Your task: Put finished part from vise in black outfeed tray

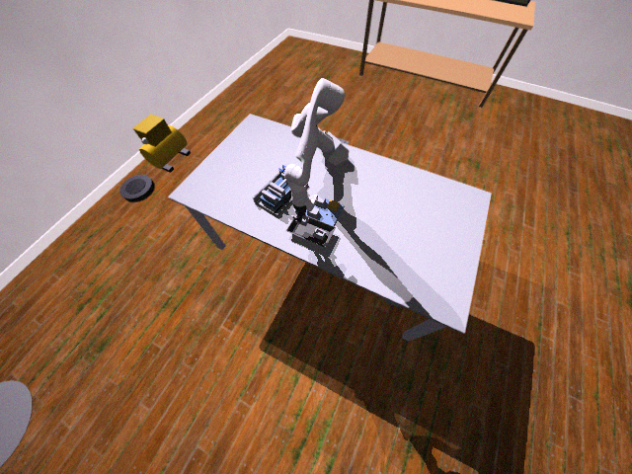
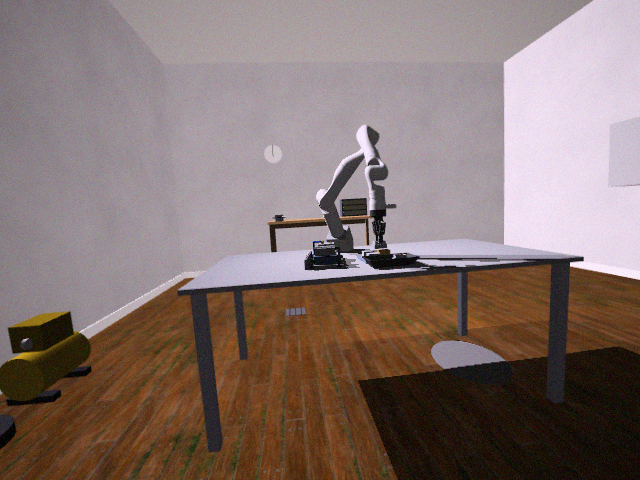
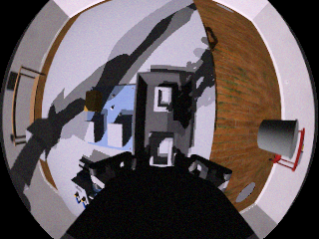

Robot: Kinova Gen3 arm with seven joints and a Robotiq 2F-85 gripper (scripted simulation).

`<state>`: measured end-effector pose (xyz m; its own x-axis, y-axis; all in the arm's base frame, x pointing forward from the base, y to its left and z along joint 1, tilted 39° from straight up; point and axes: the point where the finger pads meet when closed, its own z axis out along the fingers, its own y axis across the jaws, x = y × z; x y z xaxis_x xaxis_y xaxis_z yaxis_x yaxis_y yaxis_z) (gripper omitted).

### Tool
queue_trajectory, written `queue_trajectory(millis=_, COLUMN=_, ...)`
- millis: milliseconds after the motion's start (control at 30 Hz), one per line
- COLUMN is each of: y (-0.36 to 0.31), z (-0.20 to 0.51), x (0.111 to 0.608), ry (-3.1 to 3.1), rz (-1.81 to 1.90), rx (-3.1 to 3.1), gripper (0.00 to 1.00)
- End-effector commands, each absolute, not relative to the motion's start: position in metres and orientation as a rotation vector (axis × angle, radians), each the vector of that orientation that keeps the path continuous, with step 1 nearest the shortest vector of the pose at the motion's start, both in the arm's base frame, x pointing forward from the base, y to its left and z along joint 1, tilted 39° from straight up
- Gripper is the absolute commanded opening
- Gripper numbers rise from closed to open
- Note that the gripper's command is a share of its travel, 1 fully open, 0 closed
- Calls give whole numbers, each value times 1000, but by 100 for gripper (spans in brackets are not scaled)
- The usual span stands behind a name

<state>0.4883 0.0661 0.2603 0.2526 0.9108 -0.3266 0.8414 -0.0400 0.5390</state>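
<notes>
My gripper (image 1: 299, 215) points straight down over the black outfeed tray, near the table's front edge, and is shut on the finished part (image 3: 159, 154), a small grey block. In the wrist view the tray (image 3: 165, 116) lies right below the fingers. Another pocketed block (image 3: 162, 98) lies in its far half. The vise (image 1: 275, 195) stands just left of the tray and shows in the side view (image 2: 325, 255) left of my gripper (image 2: 380, 243). I cannot tell whether the held part touches the tray floor.
A blue tray with grey blocks (image 3: 114, 122) and a small orange thing (image 1: 334, 204) lie beside the outfeed tray. The table edge (image 1: 265, 245) runs just in front of it. A yellow machine (image 1: 159, 141) and a wooden shelf (image 1: 448, 45) stand on the floor, far off.
</notes>
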Motion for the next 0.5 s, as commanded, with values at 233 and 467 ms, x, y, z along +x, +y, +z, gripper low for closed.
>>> queue_trajectory(millis=233, y=56, z=247, x=497, ry=1586, rz=134, rx=1886, gripper=0)
queue_trajectory(millis=467, y=50, z=237, x=504, ry=1586, rz=134, rx=1886, gripper=0)
